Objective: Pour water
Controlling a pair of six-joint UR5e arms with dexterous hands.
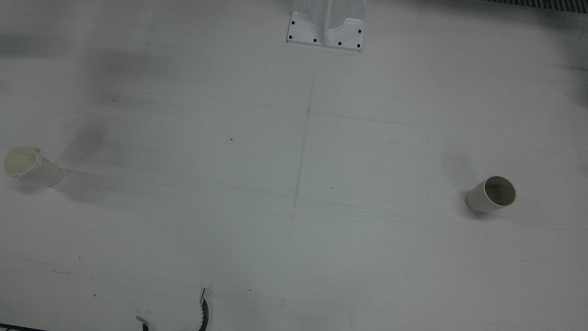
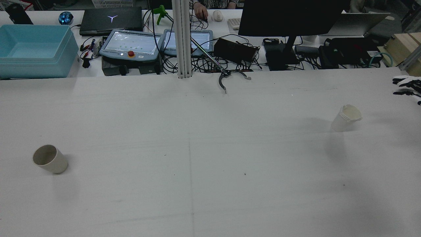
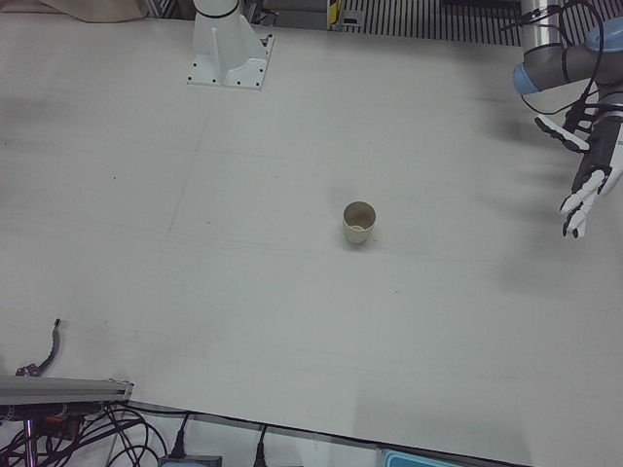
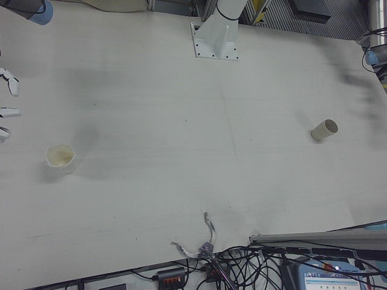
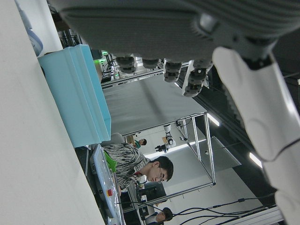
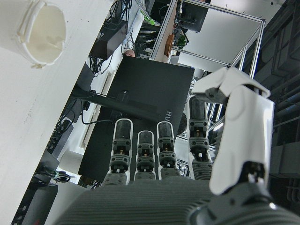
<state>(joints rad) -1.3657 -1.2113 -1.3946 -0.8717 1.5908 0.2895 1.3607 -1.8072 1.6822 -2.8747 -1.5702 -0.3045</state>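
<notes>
Two cups stand well apart on the bench (image 2: pixel 197 148): white cup (image 2: pixel 347 118) near the empty, spread right hand (image 2: pixel 408 88); grey cup (image 3: pixel 358 223), left hand (image 3: pixel 589 170) spread, empty.

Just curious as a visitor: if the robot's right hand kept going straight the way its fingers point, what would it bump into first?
Probably the monitor. The open right hand points past the cup, towards the monitor, though depth is hard to judge.

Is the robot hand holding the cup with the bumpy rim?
No, the cup with the bumpy rim stands alone on the table, and the right robot hand is open off to its side, not touching it.
</notes>
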